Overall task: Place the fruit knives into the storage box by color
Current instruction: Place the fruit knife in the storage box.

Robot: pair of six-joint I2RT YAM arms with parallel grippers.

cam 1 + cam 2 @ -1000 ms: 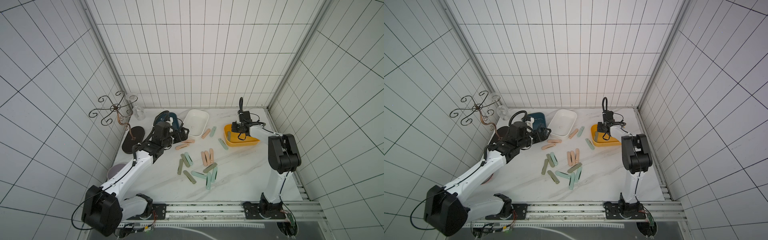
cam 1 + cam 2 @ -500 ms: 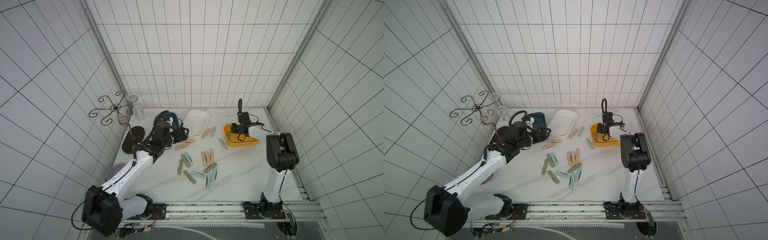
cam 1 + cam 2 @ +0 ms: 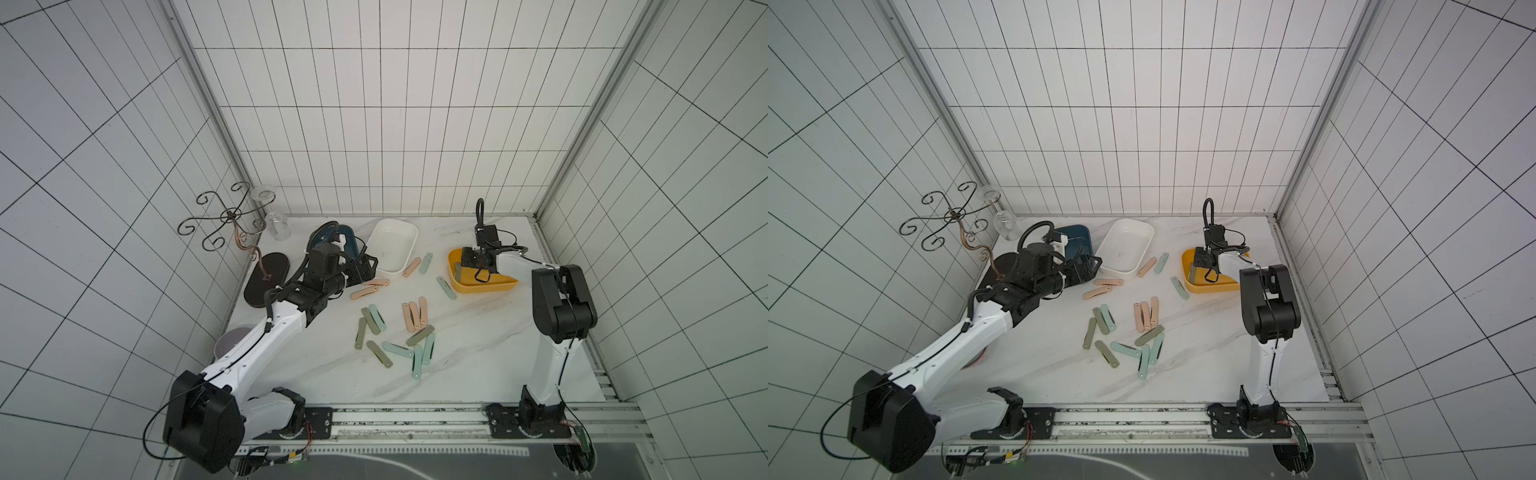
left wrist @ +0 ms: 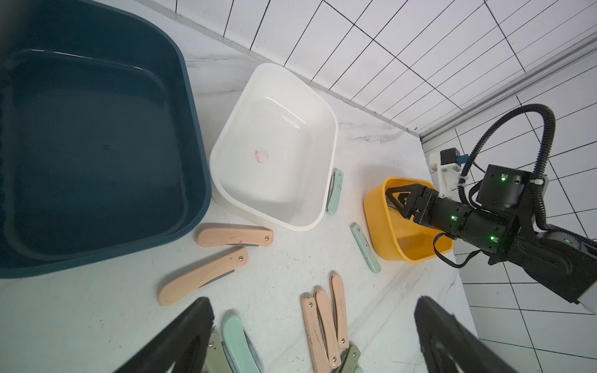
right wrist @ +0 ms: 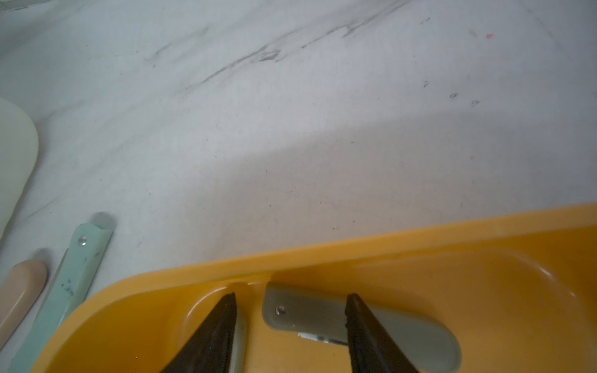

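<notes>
A marble-patterned table (image 3: 478,365) fills the floor of the white-tiled cell; the left arm (image 3: 266,345) stretches across it toward the far side, and the right arm (image 3: 561,307) bends over toward the far right corner.

Three storage boxes stand along the far edge: a dark blue box (image 4: 97,155), a white box (image 4: 274,106) just beside it, and a yellow box (image 5: 420,245) apart from them on the right.

The left end effector (image 4: 313,300) hangs above the table in front of the dark blue box, jaws spread wide with nothing between them; the right end effector (image 5: 292,296) is lowered into the yellow box, jaws parted and gripping nothing.

Most of the fruit knives (image 3: 414,316) lie loose mid-table: three peach-pink ones side by side, with mint-green and olive-grey ones scattered and partly overlapping nearer the arms' bases; two peach-pink knives (image 4: 234,235) lie just in front of the dark blue box; a mint-green knife (image 4: 365,247) lies just beside the yellow box; one olive-grey knife (image 5: 307,315) lies flat on the yellow box's floor, close to its wall, with one fingertip crossing in front of it in the right wrist view; whether that fingertip touches it I cannot tell.
</notes>
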